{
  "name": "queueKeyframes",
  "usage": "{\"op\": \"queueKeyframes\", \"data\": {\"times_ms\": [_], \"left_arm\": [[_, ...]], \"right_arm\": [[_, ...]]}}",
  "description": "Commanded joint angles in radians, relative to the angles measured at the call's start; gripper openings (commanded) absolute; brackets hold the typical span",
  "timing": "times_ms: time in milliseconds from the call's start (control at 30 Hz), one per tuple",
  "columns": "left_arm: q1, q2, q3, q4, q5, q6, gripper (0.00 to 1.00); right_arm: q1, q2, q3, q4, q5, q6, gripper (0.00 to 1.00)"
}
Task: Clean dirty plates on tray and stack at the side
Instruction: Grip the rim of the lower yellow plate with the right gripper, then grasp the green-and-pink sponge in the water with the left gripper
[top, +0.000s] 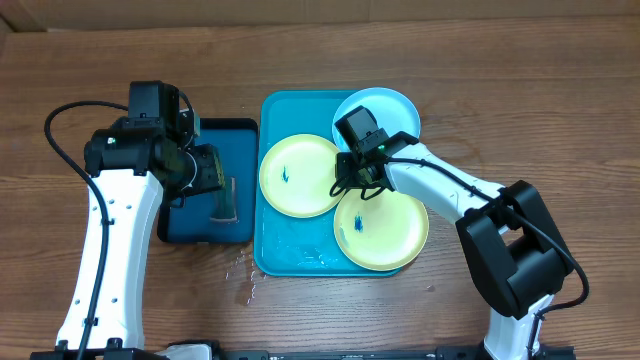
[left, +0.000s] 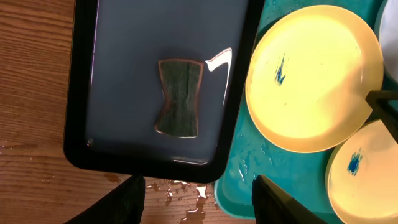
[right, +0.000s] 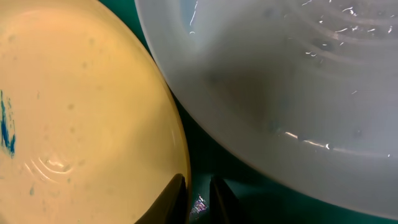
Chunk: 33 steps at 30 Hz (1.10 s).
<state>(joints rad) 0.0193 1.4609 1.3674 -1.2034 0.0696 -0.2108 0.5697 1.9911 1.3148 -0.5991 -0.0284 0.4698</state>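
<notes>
The turquoise tray (top: 290, 252) holds three plates. One yellow-green plate (top: 300, 175) lies at its left and another (top: 385, 232) at the front right, each with a small blue smear. The light blue plate (top: 385, 105) lies at the back right. My right gripper (top: 357, 183) is low where the three plates meet. In the right wrist view its fingers (right: 199, 198) are nearly shut astride the rim of a yellow-green plate (right: 81, 106), beside the light blue plate (right: 280, 81). I cannot tell which yellow-green plate it is. My left gripper (left: 199, 202) is open and empty.
A dark blue black-rimmed tray (top: 215, 135) stands left of the turquoise tray (left: 242, 180), with a green sponge (left: 179, 96) lying in shallow water. My left gripper (top: 210, 172) hovers over it. Spilled water (left: 186, 186) wets the wooden table by the trays' front corners.
</notes>
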Motion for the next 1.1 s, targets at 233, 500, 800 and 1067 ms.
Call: {"op": "queueKeyframes", "data": {"times_ms": [233, 500, 800, 1067], "left_arm": [[-0.007, 0.007, -0.008, 0.004, -0.019, -0.015, 0.57], [-0.006, 0.056, -0.011, 0.021, -0.086, -0.043, 0.57], [-0.006, 0.203, -0.011, 0.093, -0.096, -0.086, 0.52], [-0.007, 0.323, -0.011, 0.165, -0.096, -0.073, 0.39]], "right_arm": [[-0.004, 0.015, 0.013, 0.003, 0.013, 0.002, 0.04], [-0.004, 0.015, 0.013, 0.003, 0.013, 0.001, 0.04], [-0.004, 0.015, 0.013, -0.002, 0.017, 0.001, 0.04], [-0.004, 0.015, 0.013, 0.004, 0.016, 0.002, 0.04]]}}
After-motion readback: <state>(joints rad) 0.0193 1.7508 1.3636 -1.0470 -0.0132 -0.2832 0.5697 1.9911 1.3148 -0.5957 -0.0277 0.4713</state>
